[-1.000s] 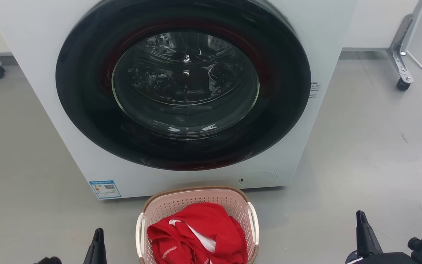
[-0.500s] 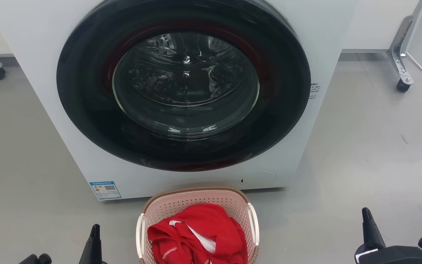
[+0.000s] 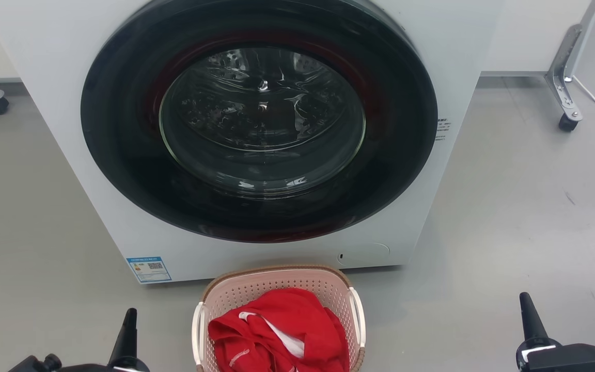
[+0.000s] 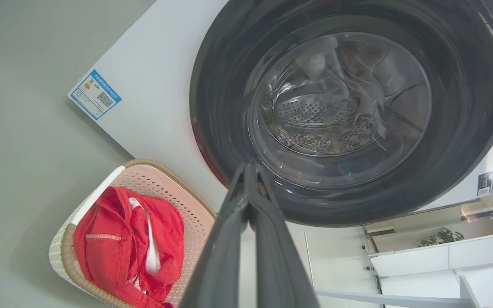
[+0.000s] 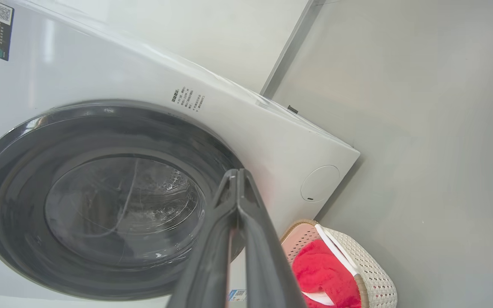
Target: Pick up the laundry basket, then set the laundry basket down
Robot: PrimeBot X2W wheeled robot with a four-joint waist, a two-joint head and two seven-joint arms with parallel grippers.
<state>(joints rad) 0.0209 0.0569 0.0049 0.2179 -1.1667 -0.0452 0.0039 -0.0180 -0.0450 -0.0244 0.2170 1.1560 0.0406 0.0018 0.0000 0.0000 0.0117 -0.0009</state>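
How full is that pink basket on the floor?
Partly full: a crumpled red garment lies in the laundry basket, leaving its far perforated wall bare.

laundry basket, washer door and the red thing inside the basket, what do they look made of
Laundry basket: likely moulded plastic, matte pale pink, judging by its regular punched holes; the brown rim looks woven, perhaps imitation. Washer door: clear glossy bowl, probably glass, with sharp reflections, set in a shiny dark ring. Red garment: soft fabric, folded and creased.
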